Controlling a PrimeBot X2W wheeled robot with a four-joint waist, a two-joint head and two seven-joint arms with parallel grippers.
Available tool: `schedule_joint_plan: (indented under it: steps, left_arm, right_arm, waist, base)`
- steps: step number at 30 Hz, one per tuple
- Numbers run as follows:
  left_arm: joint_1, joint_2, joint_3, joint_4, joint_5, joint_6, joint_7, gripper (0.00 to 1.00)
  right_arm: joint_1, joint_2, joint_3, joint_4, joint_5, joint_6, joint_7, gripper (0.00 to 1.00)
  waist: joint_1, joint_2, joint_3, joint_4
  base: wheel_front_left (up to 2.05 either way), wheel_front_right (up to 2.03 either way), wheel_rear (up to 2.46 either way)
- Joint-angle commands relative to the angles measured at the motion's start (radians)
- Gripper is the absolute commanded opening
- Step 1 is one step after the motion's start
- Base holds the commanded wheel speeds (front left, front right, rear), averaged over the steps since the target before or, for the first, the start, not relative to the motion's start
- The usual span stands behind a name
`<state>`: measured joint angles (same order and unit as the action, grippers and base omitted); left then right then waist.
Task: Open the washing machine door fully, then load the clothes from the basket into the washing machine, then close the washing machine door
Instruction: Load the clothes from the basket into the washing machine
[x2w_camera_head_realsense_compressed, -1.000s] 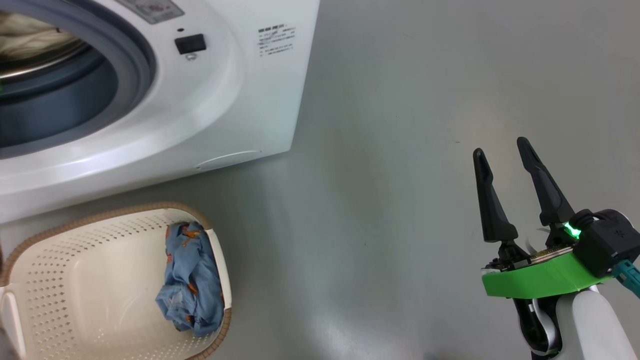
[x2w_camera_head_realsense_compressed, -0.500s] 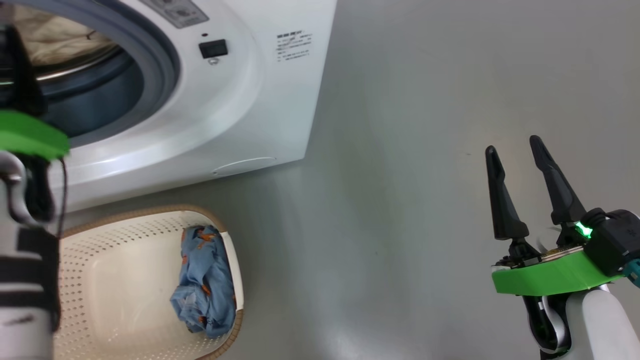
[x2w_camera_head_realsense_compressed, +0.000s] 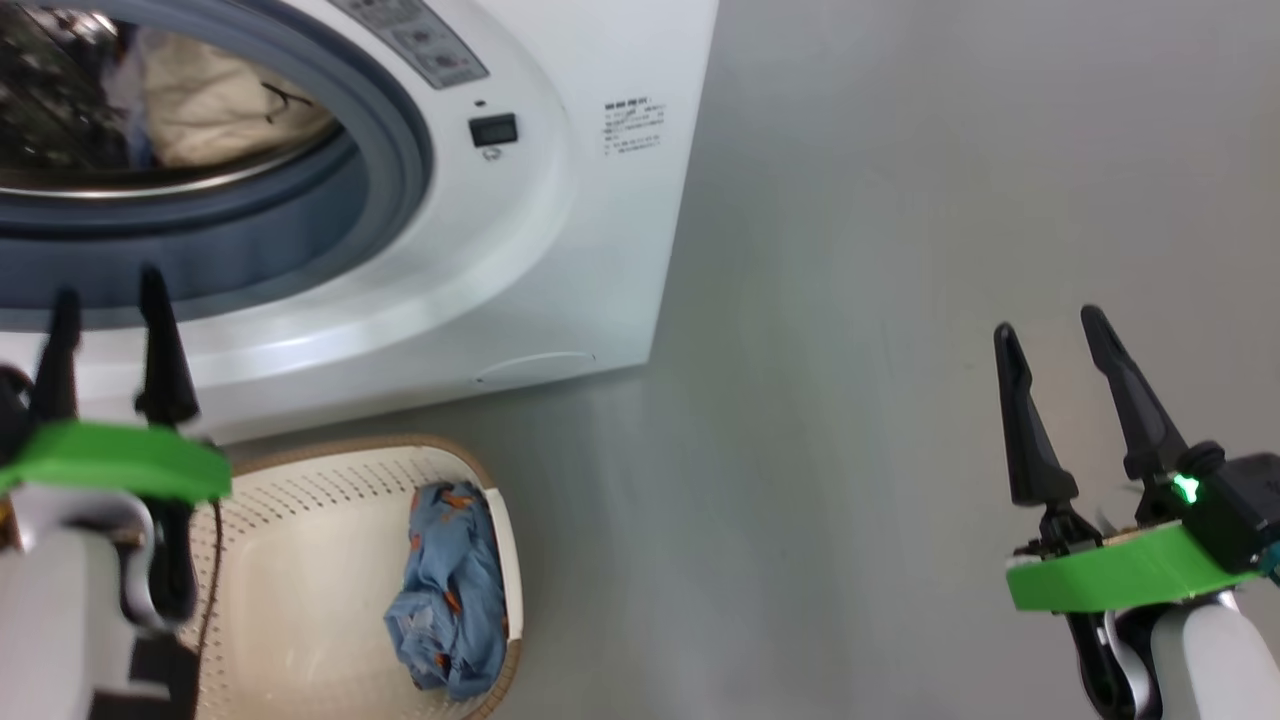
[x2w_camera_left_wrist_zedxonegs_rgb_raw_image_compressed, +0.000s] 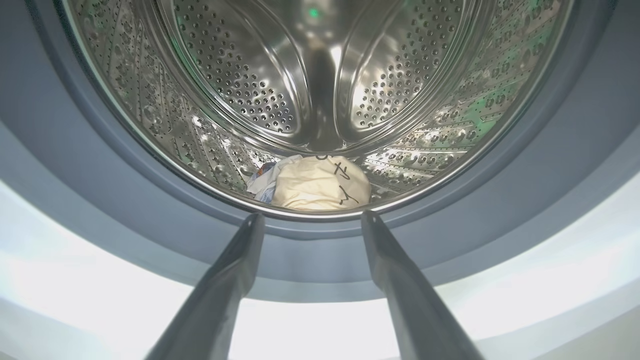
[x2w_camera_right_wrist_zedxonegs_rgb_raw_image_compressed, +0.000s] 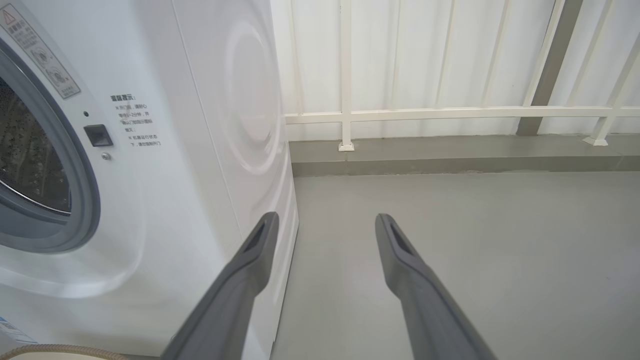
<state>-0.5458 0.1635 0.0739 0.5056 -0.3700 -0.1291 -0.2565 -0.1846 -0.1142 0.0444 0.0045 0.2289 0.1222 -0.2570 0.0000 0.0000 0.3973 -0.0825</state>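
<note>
- The white boxy front-loading washing machine (x2w_camera_head_realsense_compressed: 560, 250) takes up the upper left of the head view. Its mouth is unobstructed, ringed by the grey rubber gasket (x2w_camera_left_wrist_zedxonegs_rgb_raw_image_compressed: 100, 190), with the perforated steel drum (x2w_camera_left_wrist_zedxonegs_rgb_raw_image_compressed: 320, 75) behind. (The whole head view has slid over the last second; that is the camera turning, not the washer moving.)
- The small oval cream-white perforated plastic basket (x2w_camera_head_realsense_compressed: 300, 560), brown at the rim, sits on the smooth grey floor (x2w_camera_head_realsense_compressed: 850, 300) just in front of the washer's lower front. Most of its inside is bare.
- The left tool (x2w_camera_head_realsense_compressed: 108, 290) is what has changed. Half a second ago its fingers stood up against the drum mouth. Now they hang lower, tips level with the lower gasket, above the basket's left end. The fingers are spread wide and carry nothing.
- I read that as a drop-off finished, with the arm drawing back for another pick.
- The right tool (x2w_camera_head_realsense_compressed: 1047, 322) is also spread wide and empty. It hangs well off to the right over bare floor, posed as before.
- The cream garment with black marks (x2w_camera_left_wrist_zedxonegs_rgb_raw_image_compressed: 320, 185) lies at the bottom of the drum, with a white-and-blue scrap (x2w_camera_left_wrist_zedxonegs_rgb_raw_image_compressed: 260, 182) touching its left side.
- The crumpled light blue garment with orange print (x2w_camera_head_realsense_compressed: 450, 590) rests against the basket's right wall. It looks like the last piece to load before the washing machine door gets closed.
</note>
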Motion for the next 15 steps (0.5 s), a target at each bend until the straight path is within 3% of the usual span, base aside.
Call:
schedule_joint_plan:
  steps: [1, 15]
  left_arm:
    - [0.045, 0.03, 0.031, -0.045, 0.013, -0.001, -0.005, 1.0]
    - [0.319, -0.017, 0.032, -0.178, 0.041, -0.002, -0.005, 1.0]
  right_arm:
    - [0.025, -0.011, 0.019, -0.018, -0.007, 0.008, -0.005, 1.0]
    - [0.113, -0.037, 0.003, 0.005, 0.006, 0.008, -0.005, 1.0]
  waist:
    - [0.0, 0.0, -0.041, 0.019]
    - [0.0, 0.0, -0.167, 0.054]
  base:
    - [0.0, 0.0, 0.0]
    - [0.0, 0.0, 0.0]
